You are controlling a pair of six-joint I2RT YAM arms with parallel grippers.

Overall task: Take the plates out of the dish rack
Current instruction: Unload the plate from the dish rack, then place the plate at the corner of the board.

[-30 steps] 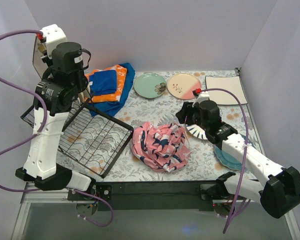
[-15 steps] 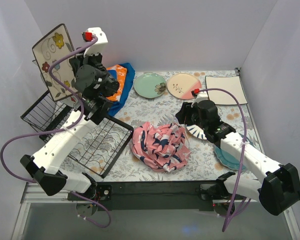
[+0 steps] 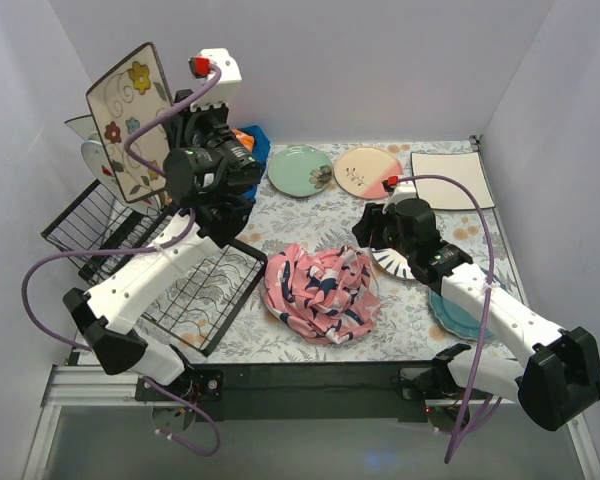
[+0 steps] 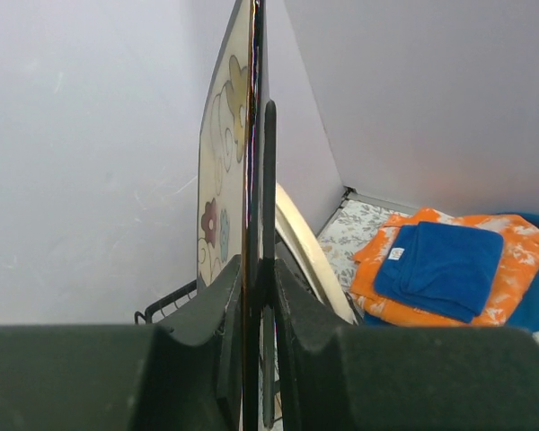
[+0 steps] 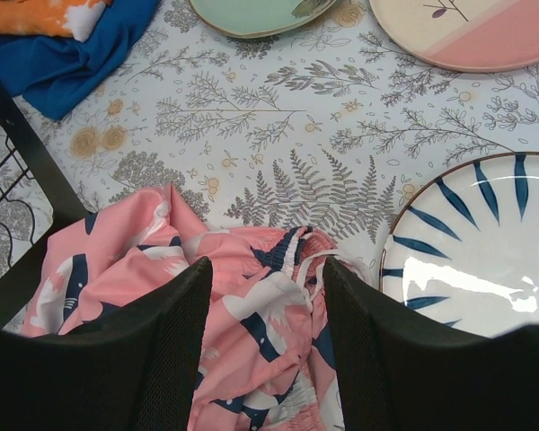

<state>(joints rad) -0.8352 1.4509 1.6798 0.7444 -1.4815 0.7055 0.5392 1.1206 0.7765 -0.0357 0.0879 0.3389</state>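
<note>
My left gripper (image 3: 163, 168) is shut on the side edge of a square cream plate with painted flowers (image 3: 127, 118), held upright high above the black wire dish rack (image 3: 238, 305). In the left wrist view that plate (image 4: 223, 171) stands edge-on between the fingers of the left gripper (image 4: 256, 269). A pale round plate (image 3: 88, 152) still stands in the rack behind it. My right gripper (image 3: 372, 236) is open and empty, over the edge of the pink cloth (image 5: 251, 341) beside a blue-striped plate (image 5: 472, 251).
On the table lie a mint green plate (image 3: 300, 170), a cream-and-pink plate (image 3: 368, 172), a cream square plate (image 3: 450, 180) and a teal plate (image 3: 460, 318) under the right arm. Folded blue-orange cloths (image 4: 445, 265) sit at the back, next to the rack.
The left arm has swung up and to the right, lifting the flowered square plate out above the rack. The right arm has barely moved.
</note>
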